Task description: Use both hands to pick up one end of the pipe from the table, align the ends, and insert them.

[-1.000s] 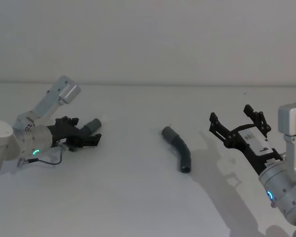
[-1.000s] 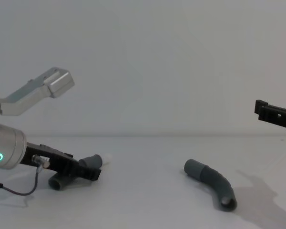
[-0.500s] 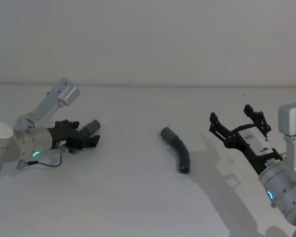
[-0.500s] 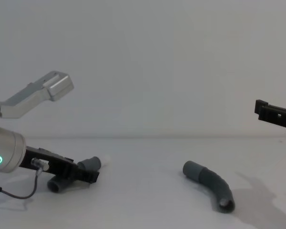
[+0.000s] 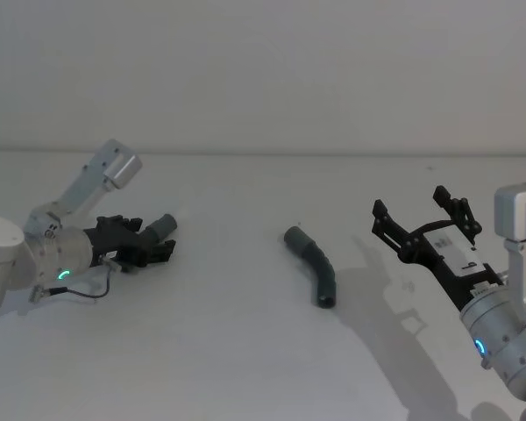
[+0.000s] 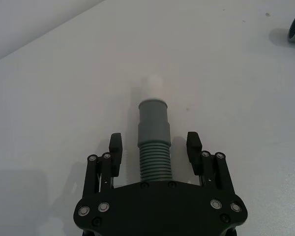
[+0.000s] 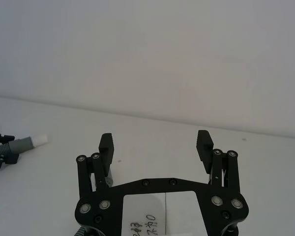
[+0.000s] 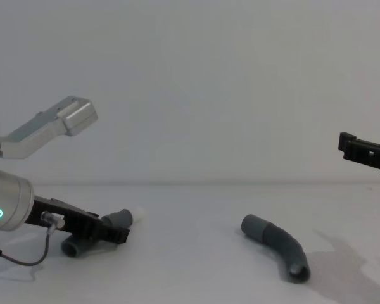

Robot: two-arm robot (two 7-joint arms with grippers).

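at the robot's left, low over the table [image 5: 245, 360], the left claw [image 6: 154, 143] sits a little lower and farther left than a second ago. it straddles the ribbed middle of the first pipe piece [image 5: 162, 228]. its fingers [image 6: 115, 147] stand apart, with a gap showing on each side of the ribs, so nothing is clamped yet. this small settling reads as the final approach to a grasp; closing on the ribs appears to be the next step. the slim collar with its whitish tip [image 6: 152, 82] points away from the claw, toward the middle of the table.

the right claw [image 7: 155, 140] has not moved. it hangs above the table at the robot's right, fingers wide apart and empty. the second pipe piece [image 5: 316, 263] lies flat near the table's middle, well apart from both claws, its open end [image 8: 296, 272] turned toward the robot. it is unlifted, so aligning and inserting remain to be done.

count: two claws, two pipe pieces, one whitish tip, one table.
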